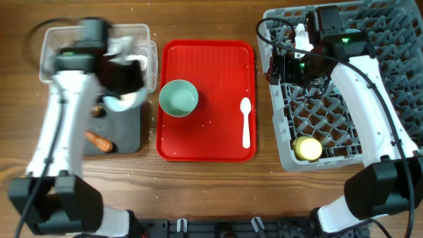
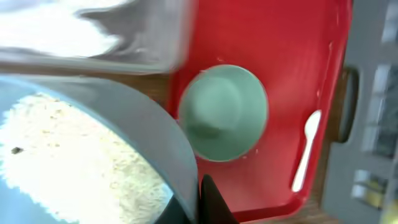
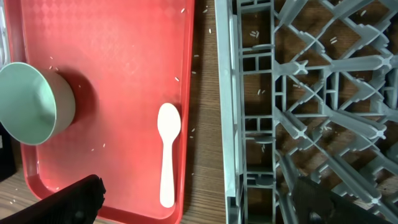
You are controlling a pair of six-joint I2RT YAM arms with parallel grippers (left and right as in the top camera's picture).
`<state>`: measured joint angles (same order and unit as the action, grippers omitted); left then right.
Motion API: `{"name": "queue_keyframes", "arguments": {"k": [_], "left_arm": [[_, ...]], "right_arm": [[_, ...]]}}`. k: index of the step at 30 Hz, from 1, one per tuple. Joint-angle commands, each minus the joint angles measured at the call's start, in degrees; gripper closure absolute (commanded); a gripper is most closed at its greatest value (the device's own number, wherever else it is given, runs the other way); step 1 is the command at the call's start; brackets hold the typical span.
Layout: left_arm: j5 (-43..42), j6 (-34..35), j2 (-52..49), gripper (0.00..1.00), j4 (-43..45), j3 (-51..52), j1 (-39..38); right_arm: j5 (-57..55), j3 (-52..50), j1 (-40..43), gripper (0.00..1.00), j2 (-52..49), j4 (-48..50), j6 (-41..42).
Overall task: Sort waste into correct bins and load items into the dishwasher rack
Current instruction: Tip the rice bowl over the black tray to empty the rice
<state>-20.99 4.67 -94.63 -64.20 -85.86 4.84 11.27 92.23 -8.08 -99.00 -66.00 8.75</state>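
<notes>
Left hand (image 2: 200, 208) pinches the rim of the rice-laden pale blue bowl (image 2: 146, 124) by the clear tub (image 1: 59, 39) — a fast tilt could scatter rice (image 2: 74, 149) onto the surface (image 1: 211, 192). Right hand (image 3: 196, 199) spread open, empty, over the dishwasher rack (image 3: 298, 93) edge.

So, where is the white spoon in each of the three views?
Overhead: the spoon lies right of centre, on the red tray.
Left wrist: spoon at lower right, near the tray's edge.
Right wrist: spoon low, left of centre.
Shared landmark: the green bowl, left of the spoon in all three.
</notes>
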Motion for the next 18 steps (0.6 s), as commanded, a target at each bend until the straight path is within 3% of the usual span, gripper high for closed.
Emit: {"name": "queue_keyframes", "arguments": {"k": [1,7,11,18], "left_arm": [[-17.81,-9.25,-1.53,0.96,-0.07,3.67,12.92],[-38.42,-20.09,-3.02,0.96,4.52,14.84,26.71],[-54.64,-31.36,-3.34,0.96,7.54,23.43,33.46],[-69.35,-29.2,-3.76,0.96,6.78,25.97,38.6]], "right_arm": [[-0.96,-0.04,-0.09,0.0,0.55,0.11,0.22],[-0.96,-0.04,-0.09,0.0,0.55,0.11,0.24],[-0.94,-0.04,-0.09,0.0,0.55,-0.11,0.28],[-0.94,-0.04,-0.09,0.0,0.55,-0.9,0.28]]}}
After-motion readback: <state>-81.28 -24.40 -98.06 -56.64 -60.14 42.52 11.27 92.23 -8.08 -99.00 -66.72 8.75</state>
